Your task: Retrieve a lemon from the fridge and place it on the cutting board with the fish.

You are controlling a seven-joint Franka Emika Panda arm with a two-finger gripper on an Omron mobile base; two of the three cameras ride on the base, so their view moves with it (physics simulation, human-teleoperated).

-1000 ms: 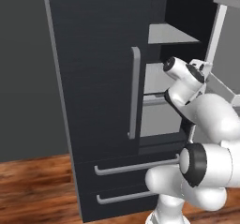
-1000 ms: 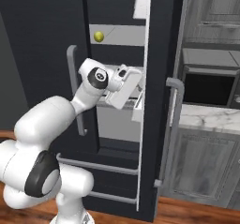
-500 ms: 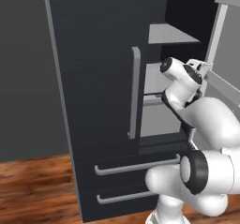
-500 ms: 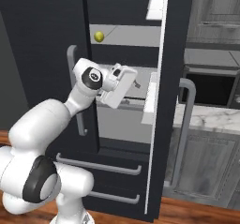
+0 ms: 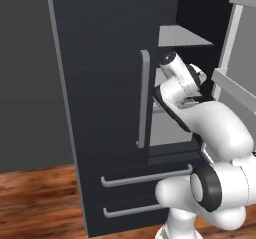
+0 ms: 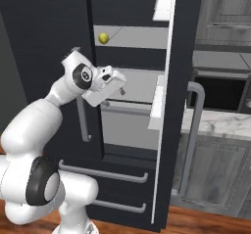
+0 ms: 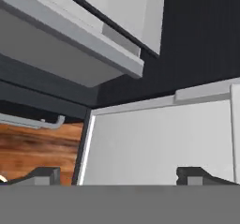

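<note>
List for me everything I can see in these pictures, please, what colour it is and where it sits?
fridge: one, black-charcoal, fills the middle; right door swung open, left door shut.
lemon: one, yellow, on an upper pale grey shelf inside the fridge.
door bar handles: grey, upright, one on each fridge door.
drawers: two, dark with grey handles, at the fridge's foot.
door bins: pale grey, on the open door's inner side.
cupboards: grey wood-grain, right of the fridge.
counter: one, white marbled, right of the fridge.
floor: reddish-brown wood.
arm: one, white with dark joints, reaching into the fridge.
pincer: one, dark-tipped, open, below the lemon's shelf.
</note>
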